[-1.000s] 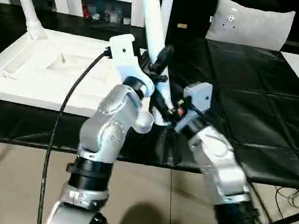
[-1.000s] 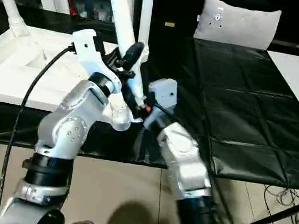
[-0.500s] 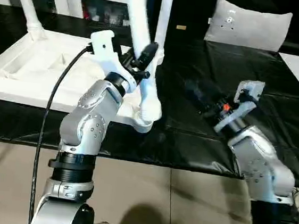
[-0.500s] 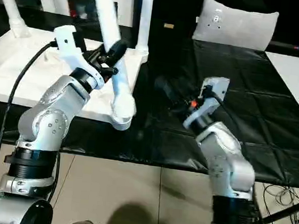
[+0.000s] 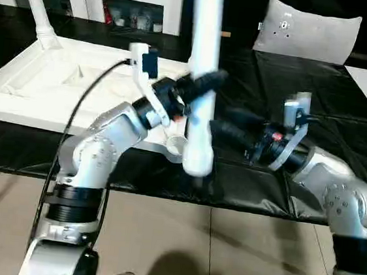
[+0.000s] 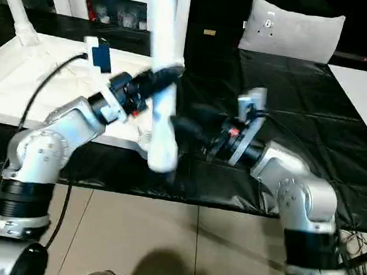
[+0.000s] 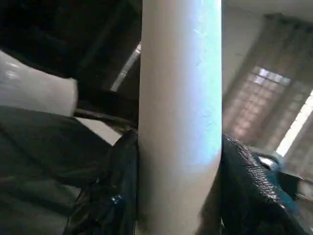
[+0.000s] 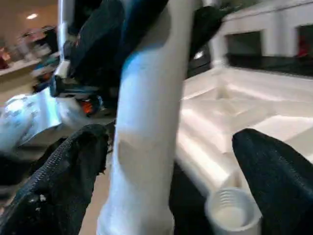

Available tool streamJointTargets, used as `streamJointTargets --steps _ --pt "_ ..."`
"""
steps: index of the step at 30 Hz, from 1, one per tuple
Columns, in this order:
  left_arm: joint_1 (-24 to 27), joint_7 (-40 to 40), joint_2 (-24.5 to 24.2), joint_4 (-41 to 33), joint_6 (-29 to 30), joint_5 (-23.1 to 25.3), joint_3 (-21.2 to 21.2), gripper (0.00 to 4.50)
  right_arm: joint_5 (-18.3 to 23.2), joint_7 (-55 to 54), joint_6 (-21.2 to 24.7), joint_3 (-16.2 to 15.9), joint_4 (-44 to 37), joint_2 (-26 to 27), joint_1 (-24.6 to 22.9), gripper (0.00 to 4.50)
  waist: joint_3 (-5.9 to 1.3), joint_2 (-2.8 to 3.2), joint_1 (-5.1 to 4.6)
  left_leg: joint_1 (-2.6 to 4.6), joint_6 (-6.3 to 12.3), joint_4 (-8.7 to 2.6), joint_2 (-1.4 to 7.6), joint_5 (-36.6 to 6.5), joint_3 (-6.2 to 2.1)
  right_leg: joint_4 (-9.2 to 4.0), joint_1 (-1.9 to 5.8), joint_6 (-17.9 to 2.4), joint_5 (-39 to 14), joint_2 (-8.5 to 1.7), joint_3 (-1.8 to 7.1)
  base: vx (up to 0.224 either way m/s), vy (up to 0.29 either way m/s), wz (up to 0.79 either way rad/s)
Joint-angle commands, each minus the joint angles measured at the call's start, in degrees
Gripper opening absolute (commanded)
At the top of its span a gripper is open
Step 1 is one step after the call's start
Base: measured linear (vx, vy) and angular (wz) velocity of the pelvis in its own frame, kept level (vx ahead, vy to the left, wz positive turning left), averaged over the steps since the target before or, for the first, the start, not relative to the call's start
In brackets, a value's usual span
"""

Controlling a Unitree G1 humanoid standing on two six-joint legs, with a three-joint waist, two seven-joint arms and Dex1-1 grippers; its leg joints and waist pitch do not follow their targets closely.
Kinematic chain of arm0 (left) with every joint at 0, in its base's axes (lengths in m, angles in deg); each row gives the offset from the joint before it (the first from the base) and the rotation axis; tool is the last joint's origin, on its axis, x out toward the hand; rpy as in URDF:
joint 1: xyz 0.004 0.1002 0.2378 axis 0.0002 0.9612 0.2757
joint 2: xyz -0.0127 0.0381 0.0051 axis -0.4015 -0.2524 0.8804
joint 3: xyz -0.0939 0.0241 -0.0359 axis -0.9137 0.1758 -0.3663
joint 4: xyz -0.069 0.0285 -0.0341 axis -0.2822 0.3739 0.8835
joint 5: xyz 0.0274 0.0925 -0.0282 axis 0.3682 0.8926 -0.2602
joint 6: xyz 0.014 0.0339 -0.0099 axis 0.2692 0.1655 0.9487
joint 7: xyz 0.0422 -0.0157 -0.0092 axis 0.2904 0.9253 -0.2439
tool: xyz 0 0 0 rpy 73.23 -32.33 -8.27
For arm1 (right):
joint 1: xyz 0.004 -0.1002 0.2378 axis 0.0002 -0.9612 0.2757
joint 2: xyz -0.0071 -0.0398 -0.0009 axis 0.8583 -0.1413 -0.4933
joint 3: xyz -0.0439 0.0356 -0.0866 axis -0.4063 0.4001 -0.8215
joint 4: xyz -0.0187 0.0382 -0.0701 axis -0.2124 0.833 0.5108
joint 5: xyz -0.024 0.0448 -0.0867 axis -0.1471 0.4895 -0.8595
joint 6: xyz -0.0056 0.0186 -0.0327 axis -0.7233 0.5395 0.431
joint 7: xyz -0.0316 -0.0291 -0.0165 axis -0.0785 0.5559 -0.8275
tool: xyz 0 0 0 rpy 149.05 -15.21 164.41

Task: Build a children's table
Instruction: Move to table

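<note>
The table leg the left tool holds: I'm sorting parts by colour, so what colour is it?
White; the table leg shows best in the left eye view.

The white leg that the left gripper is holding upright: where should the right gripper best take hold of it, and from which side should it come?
Probably the bare round shaft of the leg below the left gripper, above its wider rounded foot end. Come level from the robot's right, where the right gripper already stands open: the leg is upright, so the jaws can straddle it sideways, and the tabletop lies on the other side.
</note>
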Motion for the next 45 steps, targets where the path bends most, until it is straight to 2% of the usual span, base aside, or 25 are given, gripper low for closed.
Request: streamJointTargets --steps 1,5,9,13,18,19,26,38,39,41,45 --pt "-1.2 3.6 -0.8 -0.7 1.1 -0.6 2.0 1.85 -0.2 3.5 0.8 -1.5 0.6 -0.9 1.6 4.23 -3.86 -0.27 0.2 2.1 -4.15 -5.61 8.23 -14.9 -3.73 -3.36 1.91 -15.3 -8.1 -6.14 3.55 0.0 0.0 0.0" --pt "-0.8 7.8 -1.4 -1.8 1.8 -1.9 3.3 1.85 0.2 7.3 2.1 -3.6 1.3 -1.5 2.9 4.03 -3.96 -0.36 0.21 2.2 -4.07 -5.65 8.33 -14.2 -3.72 -3.14 1.92 -15.7 -7.3 -6.06 3.46 0.0 0.0 0.0" --pt "0.0 12.0 -2.0 -3.9 0.4 -2.0 5.0 1.85 0.4 10.7 2.9 -5.5 2.4 -1.6 3.9 3.59 -3.88 -0.3 0.3 2.16 -3.75 -5.71 8.41 -13.9 -3.68 -3.06 1.94 -16.4 -6.5 -6.04 3.47 0.0 0.0 0.0" --pt "-0.5 13.3 -1.9 -3.8 -1.9 -1.0 5.0 1.85 0.5 12.7 3.6 -6.4 3.2 -1.6 4.4 3.3 -3.82 -0.31 0.43 2.18 -4.23 -5.65 8.4 -15.3 -3.67 -3.31 1.93 -16.3 -8.5 -6.23 3.58 0.0 0.0 0.0" --pt "-1.2 14.6 -1.9 -3.4 -3.6 -0.5 4.6 1.85 -0.2 14.8 4.0 -7.5 3.5 -2.2 4.7 3.29 -3.82 -0.11 0.53 2.34 -5.23 -5.74 8.46 -16.3 -3.76 -3.28 1.79 -15.9 -9.1 -6.16 3.61 0.0 0.0 0.0" --pt "-1.2 14.9 -2.0 -3.3 -3.9 -0.3 4.7 1.85 0.0 15.4 4.4 -7.6 3.6 -2.3 4.8 3.46 -3.86 -0.16 0.56 2.34 -5.43 -5.8 8.46 -16.2 -3.74 -3.2 1.79 -15.9 -8.6 -6.06 3.59 0.0 0.0 0.0" --pt "-0.8 15.8 -2.6 -2.9 -4.0 -0.1 5.5 1.85 -0.9 16.2 3.5 -7.9 3.6 -2.7 4.8 3.84 -3.93 -0.15 0.84 2.37 -5.33 -5.75 8.42 -15.4 -3.64 -3.08 1.82 -16.3 -7.1 -6.09 3.57 0.0 0.0 0.0" --pt "0.0 16.9 -2.3 -2.7 -4.6 1.0 7.0 1.85 -1.5 16.9 2.3 -7.5 4.6 -1.6 5.5 3.84 -3.91 -0.29 1.14 2.34 -5.23 -5.7 8.46 -15.6 -3.64 -3.22 1.82 -16.2 -8.3 -6.32 3.69 0.0 0.0 0.0" --pt "0.0 16.9 -2.3 -2.7 -4.7 1.0 7.0 1.85 -1.5 16.9 2.3 -7.6 4.6 -1.5 5.6 3.67 -3.92 -0.27 1.13 2.32 -5.1 -5.7 8.5 -15.3 -3.65 -3.16 1.84 -16.2 -8.0 -6.27 3.66 0.0 0.0 0.0" --pt "-0.1 17.0 -2.2 -2.4 -4.8 1.0 7.0 1.85 -1.6 17.1 2.2 -7.6 4.9 -1.4 5.6 3.57 -3.95 -0.45 1.04 2.37 -4.93 -5.77 8.52 -15.0 -3.64 -3.04 1.82 -16.4 -7.4 -6.11 3.55 0.0 0.0 0.0" --pt "0.1 17.1 -2.2 -2.5 -4.9 1.2 7.1 1.85 -2.0 17.4 2.1 -7.7 5.5 -1.4 5.7 3.3 -3.9 -0.42 1.1 2.32 -4.68 -5.66 8.45 -15.0 -3.56 -3.18 1.83 -16.5 -8.1 -6.25 3.63 0.0 0.0 0.0"
